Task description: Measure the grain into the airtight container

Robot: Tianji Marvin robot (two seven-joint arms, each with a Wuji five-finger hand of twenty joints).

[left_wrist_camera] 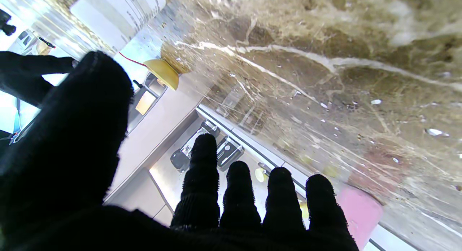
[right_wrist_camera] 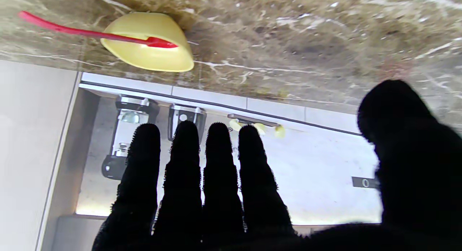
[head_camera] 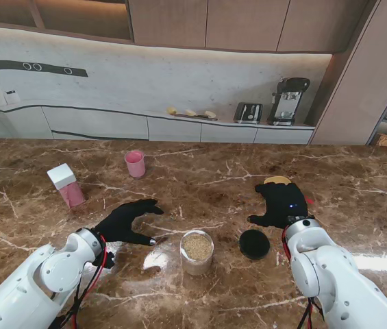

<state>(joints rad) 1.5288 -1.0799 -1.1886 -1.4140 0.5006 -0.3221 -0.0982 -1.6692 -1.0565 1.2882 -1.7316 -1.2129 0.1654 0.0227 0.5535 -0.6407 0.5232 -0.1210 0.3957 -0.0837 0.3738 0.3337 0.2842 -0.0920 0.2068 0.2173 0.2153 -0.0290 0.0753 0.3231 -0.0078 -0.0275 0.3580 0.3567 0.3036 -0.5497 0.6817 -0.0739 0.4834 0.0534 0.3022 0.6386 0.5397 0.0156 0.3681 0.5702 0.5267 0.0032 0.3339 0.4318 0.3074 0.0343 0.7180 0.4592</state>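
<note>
Both hands empty, fingers spread: left robot hand point(head_camera: 128, 221) lower left, right robot hand point(head_camera: 279, 203) right of centre. Grain-filled container point(head_camera: 196, 251) lower centre, uncapped; black lid point(head_camera: 254, 244) just beside it.

Both white arms are reaching forward from the near corners over the worktop point(head_camera: 200, 171). The left hand point(head_camera: 126, 221) is hovering with the palm down, holding nothing, its black-gloved fingers point(left_wrist_camera: 204, 179) spreading apart and the thumb standing away to the side. The right hand point(head_camera: 279, 203) is also hanging palm down and empty, its four fingers point(right_wrist_camera: 220, 171) lying straight side by side, thumb apart.
</note>
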